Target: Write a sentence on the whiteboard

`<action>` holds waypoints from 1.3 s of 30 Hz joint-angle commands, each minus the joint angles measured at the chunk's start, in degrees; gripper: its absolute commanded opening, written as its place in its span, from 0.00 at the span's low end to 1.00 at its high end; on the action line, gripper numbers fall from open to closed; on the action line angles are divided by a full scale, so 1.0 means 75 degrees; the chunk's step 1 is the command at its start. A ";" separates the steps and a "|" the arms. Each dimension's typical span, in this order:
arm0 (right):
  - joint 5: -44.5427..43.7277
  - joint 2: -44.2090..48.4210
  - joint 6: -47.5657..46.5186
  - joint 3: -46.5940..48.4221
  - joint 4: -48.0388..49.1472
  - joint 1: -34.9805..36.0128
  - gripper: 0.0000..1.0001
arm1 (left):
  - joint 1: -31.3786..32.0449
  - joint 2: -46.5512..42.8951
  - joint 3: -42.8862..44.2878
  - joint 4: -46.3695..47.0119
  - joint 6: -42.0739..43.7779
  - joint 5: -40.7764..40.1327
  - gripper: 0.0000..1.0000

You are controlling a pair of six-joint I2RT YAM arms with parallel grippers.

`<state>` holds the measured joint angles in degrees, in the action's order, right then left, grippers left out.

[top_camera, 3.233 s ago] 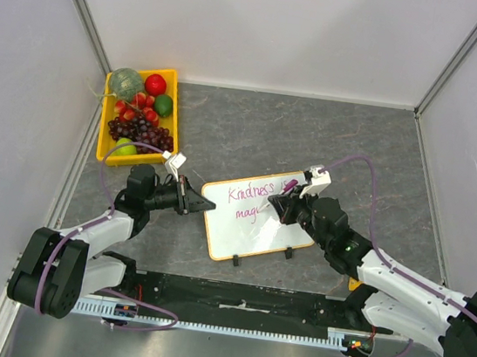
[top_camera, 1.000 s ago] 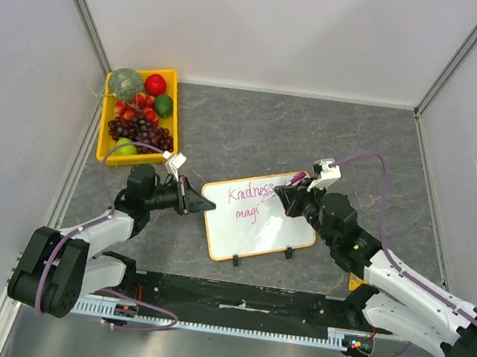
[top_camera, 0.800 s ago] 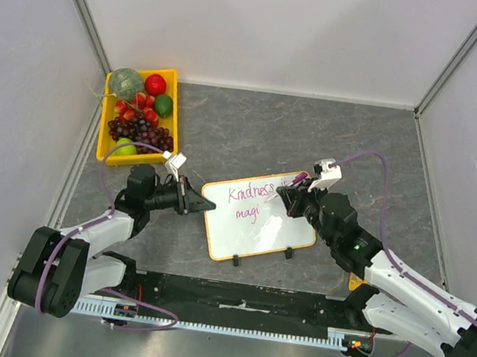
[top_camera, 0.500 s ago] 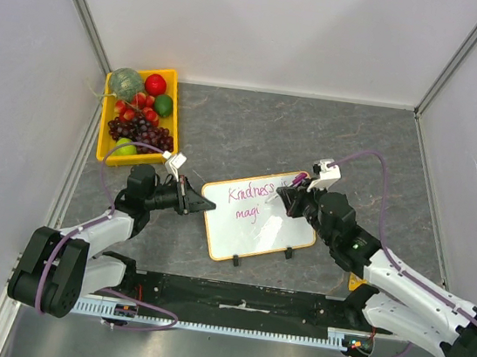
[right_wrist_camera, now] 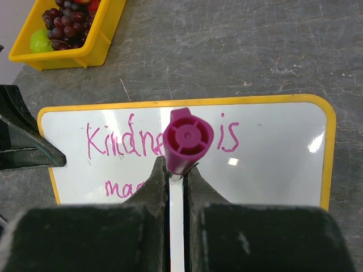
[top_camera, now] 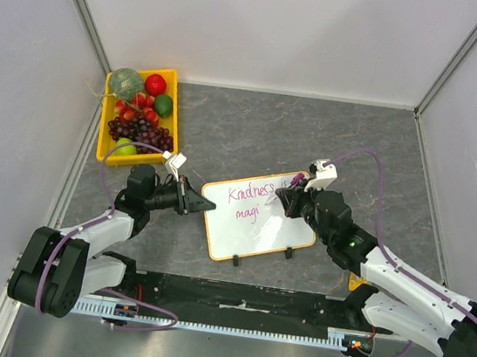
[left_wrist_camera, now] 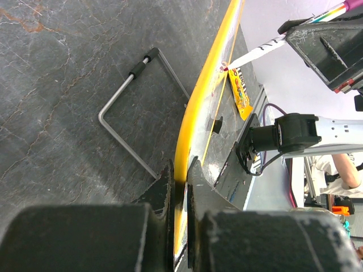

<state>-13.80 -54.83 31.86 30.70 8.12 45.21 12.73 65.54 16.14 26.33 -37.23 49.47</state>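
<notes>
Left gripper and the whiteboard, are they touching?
Touching. The left wrist view shows the left gripper clamped on the yellow frame of the whiteboard.

Bare worktop (top_camera: 316,127) stretches far of the whiteboard (top_camera: 257,234) and along the right, open to a passing arm. The yellow fruit bin (top_camera: 99,151) blocks the far left corner. The board fills the middle, with the left fingers (left_wrist_camera: 161,190) clamped on its left edge and the right fingers (right_wrist_camera: 154,184) and marker (right_wrist_camera: 187,139) over its far right part. Walls (top_camera: 24,71) close three sides.

Pale walls (top_camera: 276,25); grey stone tabletop (top_camera: 332,134)
</notes>
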 commanded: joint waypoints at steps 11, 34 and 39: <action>0.0106 -0.0213 -0.0005 0.0196 0.0347 -0.0016 0.00 | 0.0049 0.0192 -0.0148 -0.0815 0.0664 -0.0843 0.02; 0.0516 -0.0260 -0.0017 -0.0120 0.0171 -0.0016 0.00 | 0.0049 0.0191 -0.0160 -0.0827 0.0664 -0.0831 0.02; 0.0504 -0.0143 -0.0017 -0.0249 0.0054 -0.0016 0.00 | 0.0060 0.0215 -0.0137 -0.0827 0.0664 -0.0831 0.02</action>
<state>-9.91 -56.69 32.03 30.35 9.78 45.21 12.73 65.54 16.14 26.28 -37.23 49.47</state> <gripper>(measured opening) 0.059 0.066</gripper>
